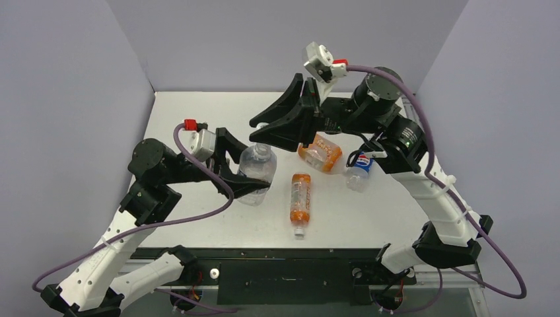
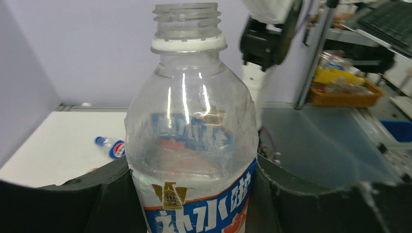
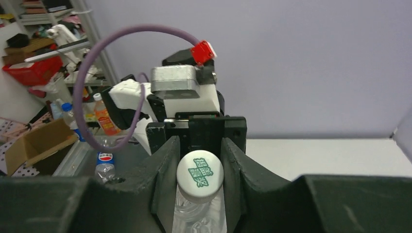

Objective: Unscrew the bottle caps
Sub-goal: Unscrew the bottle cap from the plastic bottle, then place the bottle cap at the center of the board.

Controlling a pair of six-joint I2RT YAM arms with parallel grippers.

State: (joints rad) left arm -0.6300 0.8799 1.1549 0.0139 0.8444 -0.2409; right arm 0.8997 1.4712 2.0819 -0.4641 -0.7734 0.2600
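Observation:
My left gripper [image 1: 254,181] is shut on the body of an upright clear bottle [image 1: 256,170] with a blue and white label. In the left wrist view the bottle [image 2: 192,145] fills the gap between the jaws, and its neck [image 2: 185,19] shows bare threads with no cap. My right gripper [image 1: 263,132] hangs just above that neck. In the right wrist view it [image 3: 199,177] is shut on a white cap with a green mark [image 3: 199,175], held slightly tilted over the bottle's mouth.
A wide orange bottle [image 1: 320,152] lies behind the right gripper. A slim orange bottle [image 1: 300,198] with a white cap [image 1: 299,231] lies mid-table. A Pepsi bottle [image 1: 360,173] lies to the right, its blue cap [image 2: 99,141] on.

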